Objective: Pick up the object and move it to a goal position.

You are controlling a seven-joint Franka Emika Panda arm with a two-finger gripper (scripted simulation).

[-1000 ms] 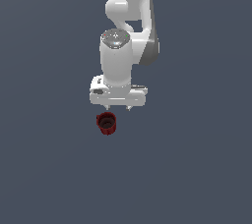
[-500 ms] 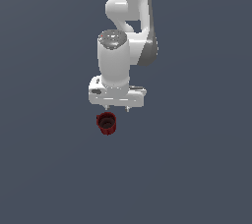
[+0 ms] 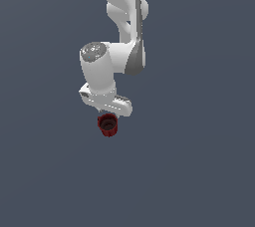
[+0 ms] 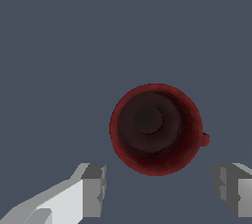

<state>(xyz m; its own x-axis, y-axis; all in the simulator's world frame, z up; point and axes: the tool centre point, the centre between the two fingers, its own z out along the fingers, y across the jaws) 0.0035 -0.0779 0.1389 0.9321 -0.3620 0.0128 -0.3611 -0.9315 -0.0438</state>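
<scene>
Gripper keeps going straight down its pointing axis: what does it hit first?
Likely the dark red mug. The open gripper looks into it from above, but the fingers sit off-centre from it, so one may clip the rim; depth unclear.

both views are flat, even sim renders, moderately bright, no glare. bg is uniform slate grey w/ no cast shadows visible anywhere. arm [image 3: 107, 69] shaded softly, lighter on upper surfaces, greyer on undersides, so light seems to come from above. mug [image 3: 107, 124] reads dark in exterior view, detail small and slightly soft/low-res. wrist view: mug [image 4: 155, 128] interior nearly black at centre, rim dull red, edges a bit fuzzy. fingers [image 4: 93, 190] sharp-edged, flat grey pads, no edge distortion noticeable.
</scene>
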